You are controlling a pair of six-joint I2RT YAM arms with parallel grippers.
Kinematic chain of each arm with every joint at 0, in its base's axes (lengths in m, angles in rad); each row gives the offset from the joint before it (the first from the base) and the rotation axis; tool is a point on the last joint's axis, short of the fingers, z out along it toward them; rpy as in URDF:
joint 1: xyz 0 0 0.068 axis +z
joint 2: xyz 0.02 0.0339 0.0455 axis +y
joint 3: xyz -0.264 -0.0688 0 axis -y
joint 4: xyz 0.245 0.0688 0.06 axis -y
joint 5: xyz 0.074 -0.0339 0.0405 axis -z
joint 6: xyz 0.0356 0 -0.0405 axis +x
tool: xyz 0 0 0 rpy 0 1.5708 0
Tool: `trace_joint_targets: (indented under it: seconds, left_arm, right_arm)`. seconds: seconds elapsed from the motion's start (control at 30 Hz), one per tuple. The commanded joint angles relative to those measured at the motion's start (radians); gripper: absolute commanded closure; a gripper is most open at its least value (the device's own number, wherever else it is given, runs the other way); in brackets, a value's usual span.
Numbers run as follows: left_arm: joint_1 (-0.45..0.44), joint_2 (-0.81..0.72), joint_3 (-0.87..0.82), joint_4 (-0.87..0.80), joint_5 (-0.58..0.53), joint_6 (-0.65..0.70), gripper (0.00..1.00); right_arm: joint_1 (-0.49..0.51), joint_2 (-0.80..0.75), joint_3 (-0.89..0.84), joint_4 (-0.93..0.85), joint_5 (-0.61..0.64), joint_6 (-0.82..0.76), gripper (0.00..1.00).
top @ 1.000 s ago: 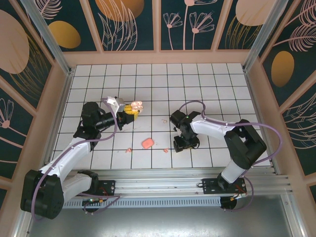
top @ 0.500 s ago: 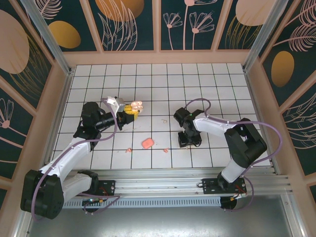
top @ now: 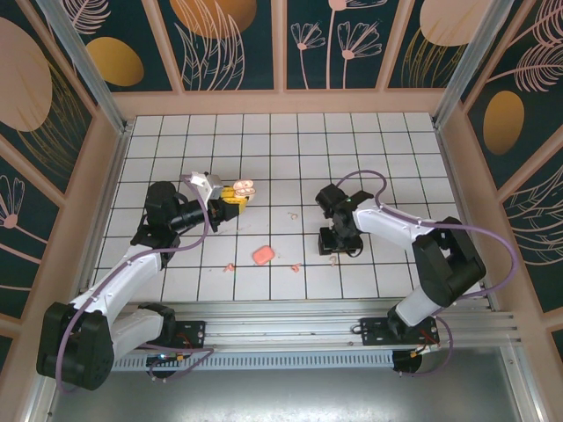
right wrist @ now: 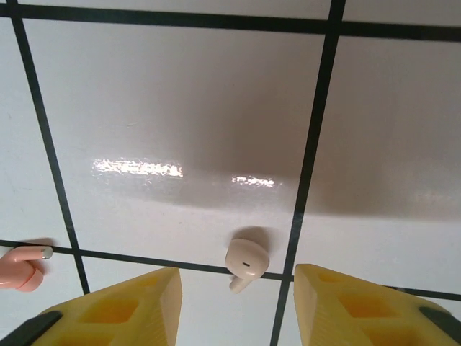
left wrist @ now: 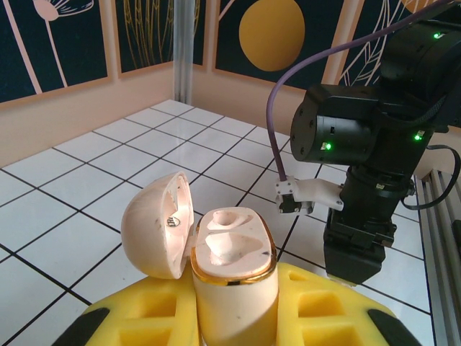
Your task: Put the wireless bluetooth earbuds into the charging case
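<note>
— Anything new on the left?

— No. The left gripper (left wrist: 232,317) has not stirred. It is clamped on the case (left wrist: 232,281), at 9 o'clock from the middle of the floor (top: 396,158). The lid (left wrist: 157,234) hangs open toward 12 o'clock and both sockets (left wrist: 232,251) are bare.

— So nothing is in yet?

— Nothing. A closed pink case (top: 261,255) lies at 7 o'clock from the middle, with a stray bud (top: 230,265) at its 8 o'clock.

— And the right side?

— That is where the change is. Over the last second the right gripper (right wrist: 238,306) has edged toward 1 o'clock and now hangs low at 4 o'clock from the middle.

— Holding anything?

— No. Its jaws stand apart and empty. A cream bud (right wrist: 246,261) lies on the floor just ahead of the gap, at its 12 o'clock, touching neither finger. A pink bud (right wrist: 21,265) lies well off at the cream one's 9 o'clock.

— What does that mean for the task?

— I judge it has picked its target and is lined up to grasp. It still has to reach forward, close on the cream bud, then carry it toward 10 o'clock to the waiting case.

— What could go wrong?

— The bud is tiny and rounded, so it may squirt out or roll as the jaws close.
</note>
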Motion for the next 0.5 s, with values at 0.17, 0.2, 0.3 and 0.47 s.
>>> trace_joint_targets:
  seconds: [0.17, 0.2, 0.3, 0.47]
  left_arm:
    - [-0.005, -0.012, -0.005, -0.002, 0.006, 0.023, 0.82]
    - [-0.005, -0.013, -0.005, -0.002, 0.006, 0.022, 0.82]
    - [-0.005, -0.015, -0.004, -0.004, 0.006, 0.023, 0.82]
    - [-0.005, -0.016, -0.004, -0.004, 0.005, 0.022, 0.82]
  right_arm:
    - [0.02, 0.042, -0.016, -0.044, -0.009, 0.092, 0.58]
    - [0.02, 0.049, -0.018, -0.042, -0.01, 0.098, 0.58]
    - [0.021, 0.061, -0.026, -0.036, -0.013, 0.11, 0.59]
    - [0.021, 0.074, -0.04, -0.018, -0.013, 0.123, 0.61]
